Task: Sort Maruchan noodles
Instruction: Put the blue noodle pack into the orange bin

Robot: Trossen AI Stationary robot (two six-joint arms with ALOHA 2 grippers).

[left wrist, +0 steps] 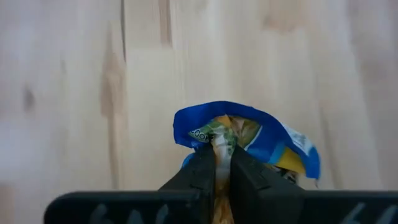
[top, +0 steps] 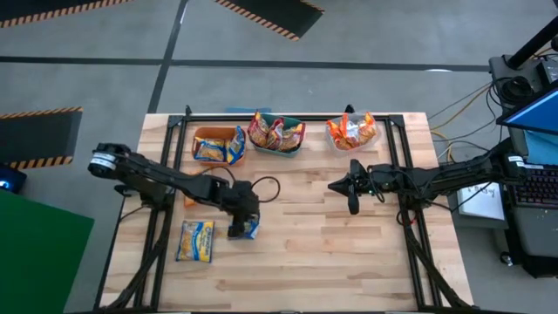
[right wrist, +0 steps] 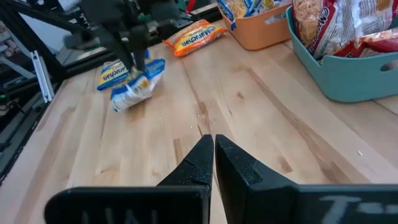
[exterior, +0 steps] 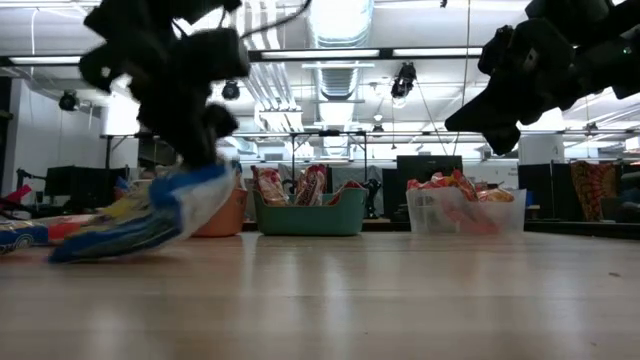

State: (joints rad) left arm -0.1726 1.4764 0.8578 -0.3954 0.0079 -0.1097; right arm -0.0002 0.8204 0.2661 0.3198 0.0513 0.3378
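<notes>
My left gripper (top: pixel 241 223) is shut on a blue-and-yellow noodle packet (top: pixel 248 229) over the table's left-middle. A second blue-and-yellow packet (top: pixel 195 241) lies flat to its left. A third packet (right wrist: pixel 193 36) lies nearer the orange bin, mostly hidden under my left arm in the high view. My right gripper (top: pixel 352 190) hangs shut and holds nothing above the table's right-middle, below the clear bin. Other packets fill the three bins. My left gripper pinches the blue-and-yellow packet between its two fingers (left wrist: pixel 202 171), coming from above and pointing down. The wrapper is bunched up at the pinch (left wrist: pixel 222 140). The packet hangs tilted below the fingers, its lower end (exterior: pixel 65 250) down near the tabletop; whether it touches I cannot tell.
Three bins stand in a row along the far edge: an orange bin (top: pixel 216 131) with blue-and-yellow packets, a teal bin (top: pixel 296 144) with maroon-pink ones, a clear bin (top: pixel 377 135) with orange-red ones. A black cable (top: pixel 266 187) loops by the left gripper. Bare wood lies toward the near edge.
</notes>
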